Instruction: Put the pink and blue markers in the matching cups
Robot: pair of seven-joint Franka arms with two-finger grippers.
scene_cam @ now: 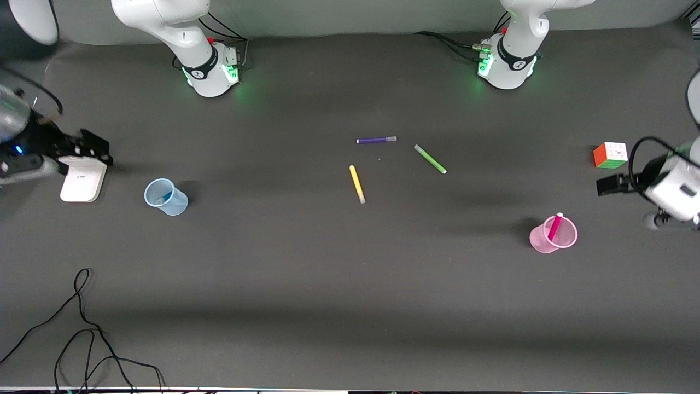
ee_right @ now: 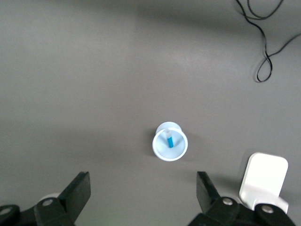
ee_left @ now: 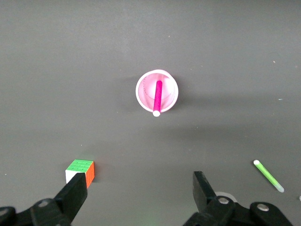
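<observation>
Inspected from the right arm's end of the table toward the left arm's end.

The right gripper hangs over a flat white plastic block, fingers spread wide with nothing between them. In my judgement it is moving clear of its cup because its work there is finished.

Beside it stands the pale blue translucent plastic cup, upright. The right wrist view shows the bright blue marker inside it, leaning against the wall — the colours match.

At the table's middle lie three slim markers flat on the dark mat: one yellow, one purple, one green. None belongs to the task, which likely explains why they lie untouched.

Toward the left arm's end stands the pale pink translucent cup, upright, with the magenta-pink marker propped in it, pale end poking above the rim.

Near it sits a multicoloured puzzle cube. The left gripper hovers just beside that cube, jaws wide and empty — released, I judge, and drawn off.
</observation>
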